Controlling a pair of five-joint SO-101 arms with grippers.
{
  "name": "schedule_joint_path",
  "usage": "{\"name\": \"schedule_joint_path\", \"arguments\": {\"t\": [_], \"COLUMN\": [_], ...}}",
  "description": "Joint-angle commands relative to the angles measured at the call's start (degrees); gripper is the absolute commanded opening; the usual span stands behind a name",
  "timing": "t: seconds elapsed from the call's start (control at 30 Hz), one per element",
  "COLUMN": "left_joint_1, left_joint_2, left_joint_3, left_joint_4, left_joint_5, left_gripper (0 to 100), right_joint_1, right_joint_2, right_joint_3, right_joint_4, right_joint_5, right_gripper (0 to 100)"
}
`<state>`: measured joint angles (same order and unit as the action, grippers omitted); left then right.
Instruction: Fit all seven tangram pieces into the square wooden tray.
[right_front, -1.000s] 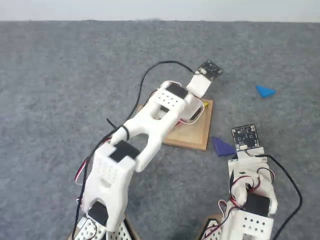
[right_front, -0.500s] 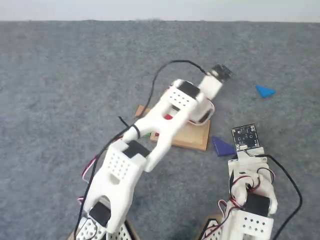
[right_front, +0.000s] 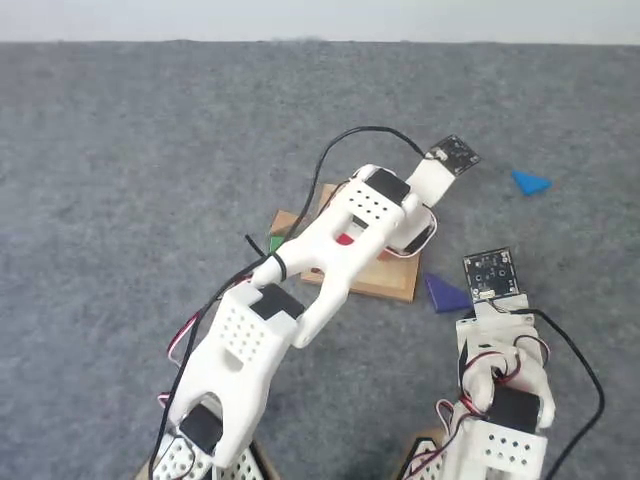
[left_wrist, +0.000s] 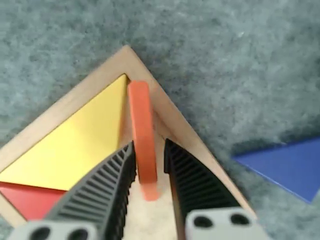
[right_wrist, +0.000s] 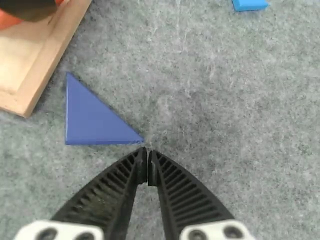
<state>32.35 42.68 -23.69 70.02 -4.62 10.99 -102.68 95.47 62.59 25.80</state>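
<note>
Over the tray (left_wrist: 176, 117) corner, left hand (left_wrist: 149, 148) straddles orange piece (left_wrist: 140, 117), apparently edgewise.

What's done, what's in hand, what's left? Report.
Done: yellow triangle and red piece lie flat in the wooden tray. In hand: nothing; left gripper is part open around the orange piece on edge at the tray's corner. Left: the dark blue triangle and light blue piece lie on the carpet; right gripper sits shut by the triangle.

Robotics test bench, by the look: grey felt tabletop (right_front: 100, 150) (plain pale wall (right_front: 300, 20) behind), bare-wired arms (right_front: 350, 215).
</note>
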Motion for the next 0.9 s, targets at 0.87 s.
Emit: {"name": "schedule_joint_path", "arguments": {"t": [0.87], "left_joint_1": [0.44], "left_joint_2": [-6.86], "left_joint_3": [-0.22], "left_joint_4": [4.75], "left_joint_5": [-5.63], "left_gripper": [4], "right_joint_1": [-0.40], "right_joint_2": [-0.84], "right_joint_3": [0.97], "right_joint_4": [0.13], "right_joint_5": [0.70], "right_gripper": [0.8]}}
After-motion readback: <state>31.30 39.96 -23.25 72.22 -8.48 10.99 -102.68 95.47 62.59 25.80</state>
